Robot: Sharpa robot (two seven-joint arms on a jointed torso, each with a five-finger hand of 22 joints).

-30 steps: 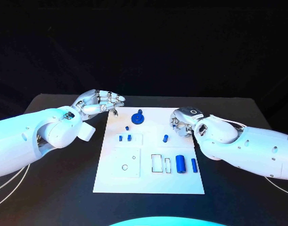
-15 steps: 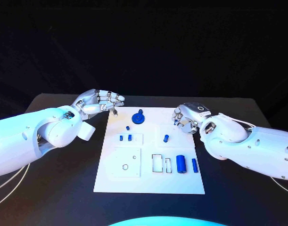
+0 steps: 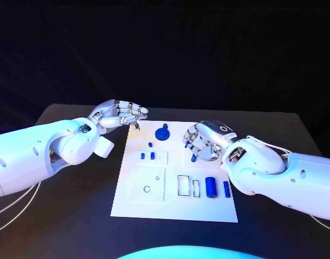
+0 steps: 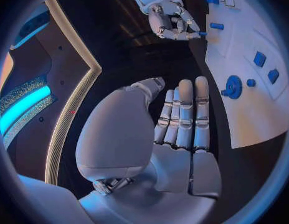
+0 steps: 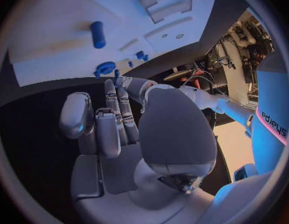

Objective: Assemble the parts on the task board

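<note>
Hovering over the board's [image 3: 134, 208] right edge, just right of centre in the head view, the right hand [image 3: 202, 141] has its fingers curled downward above a small blue peg [image 3: 194, 158]; whether it grips anything cannot be told. The right wrist view shows two of its fingers [image 5: 113, 117] bent and the other two straighter. The left hand [image 3: 122, 115] sits at the board's upper left corner, above the table [image 3: 79, 216], fingers bent inward; in the left wrist view they lie straight, side by side, holding nothing. A blue wheel-shaped part [image 3: 162, 133] stands near the board's top centre. Two small blue blocks [image 3: 147, 155] lie below it, left of centre. A blue cylinder [image 3: 210, 186] and a thinner blue pin [image 3: 226, 188] lie at lower right, beside white slots.
</note>
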